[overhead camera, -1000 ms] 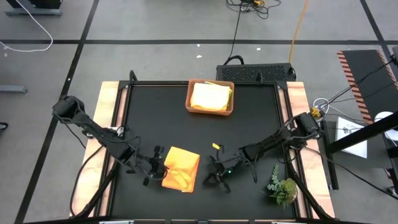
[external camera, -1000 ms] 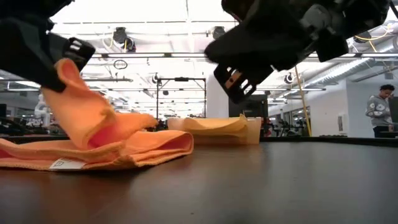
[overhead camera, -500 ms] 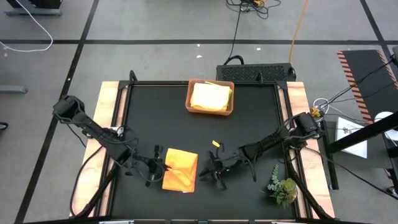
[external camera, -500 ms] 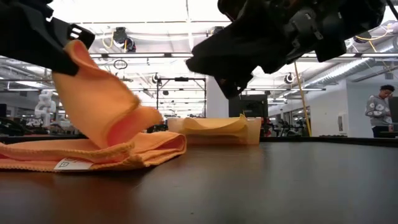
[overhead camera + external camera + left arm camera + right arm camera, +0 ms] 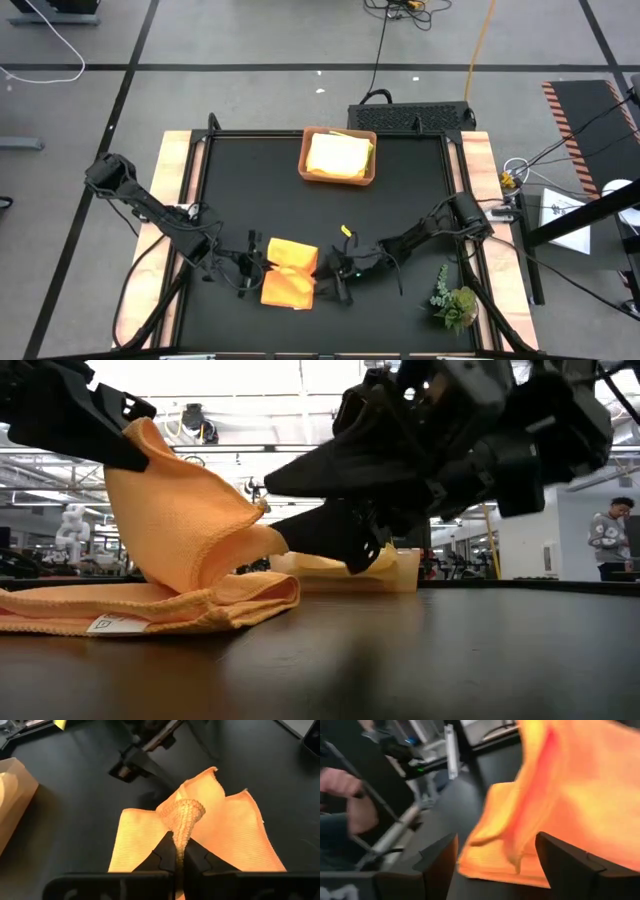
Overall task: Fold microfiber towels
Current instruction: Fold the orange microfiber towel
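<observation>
An orange microfiber towel (image 5: 288, 274) lies on the black table (image 5: 400, 190), near the front and left of centre. Its lower layers (image 5: 150, 610) lie flat, and one flap (image 5: 180, 520) stands up from them. My left gripper (image 5: 179, 854) is at the towel's left side, shut on that flap. My right gripper (image 5: 495, 865) is at the towel's right edge (image 5: 325, 280), open, with the raised flap (image 5: 555, 795) just ahead of its fingers. Folded yellow towels (image 5: 338, 154) rest in the brown tray (image 5: 304, 158) at the far edge. My left gripper pinches a bunched fold of the towel's edge (image 5: 183, 827) between its two fingers. It comes in from the table's left, slanting down. The held flap is raised above the rest of the towel (image 5: 135, 840), which stays on the table. Whether my right gripper touches the flap, I cannot tell.
A green plant sprig (image 5: 455, 302) lies at the near right corner. A small yellow scrap (image 5: 347, 232) sits just beyond my right gripper. A person (image 5: 612, 538) stands far off in the room. Bare table stretches between the towel and the tray.
My left gripper has lifted the towel's flap higher and carried it toward the table's right, over the layers that stayed flat. My right gripper has moved left toward the towel and opened.
</observation>
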Robot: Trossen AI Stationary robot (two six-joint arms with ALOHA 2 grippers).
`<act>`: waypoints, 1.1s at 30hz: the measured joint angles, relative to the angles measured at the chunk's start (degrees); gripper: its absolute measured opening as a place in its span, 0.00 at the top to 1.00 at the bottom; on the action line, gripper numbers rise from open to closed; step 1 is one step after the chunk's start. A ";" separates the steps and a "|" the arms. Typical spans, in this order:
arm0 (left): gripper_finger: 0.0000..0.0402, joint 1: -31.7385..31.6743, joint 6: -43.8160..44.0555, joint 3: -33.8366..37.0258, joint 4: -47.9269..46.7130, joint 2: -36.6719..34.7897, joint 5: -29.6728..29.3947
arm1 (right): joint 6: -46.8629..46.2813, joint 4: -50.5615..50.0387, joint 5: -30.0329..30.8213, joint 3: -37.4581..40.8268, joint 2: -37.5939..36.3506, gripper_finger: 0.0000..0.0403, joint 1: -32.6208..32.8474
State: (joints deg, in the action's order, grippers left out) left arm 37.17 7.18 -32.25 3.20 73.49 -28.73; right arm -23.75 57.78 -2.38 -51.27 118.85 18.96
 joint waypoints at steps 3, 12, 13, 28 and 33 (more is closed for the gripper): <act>0.99 -0.02 -0.63 0.00 0.00 0.00 0.00 | -2.59 4.01 -2.59 -0.72 2.93 0.35 0.02; 0.99 -0.02 0.56 -0.09 0.07 0.00 -1.40 | -4.07 4.63 -3.50 -6.06 7.32 0.39 0.00; 0.99 0.00 0.87 -0.09 0.05 0.00 -1.40 | -4.06 5.03 -3.34 -6.14 7.31 0.40 0.00; 0.99 -0.01 2.10 -0.09 0.05 0.00 -3.46 | -2.43 3.35 -2.05 -5.71 5.71 0.83 -0.37; 0.98 -0.02 3.80 -0.09 1.60 0.00 -6.03 | 2.68 -4.70 0.83 -2.15 -2.33 0.98 -0.96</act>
State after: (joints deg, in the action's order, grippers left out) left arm 37.15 10.98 -32.34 4.80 73.49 -34.76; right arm -21.07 53.08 -1.55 -53.41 116.51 18.00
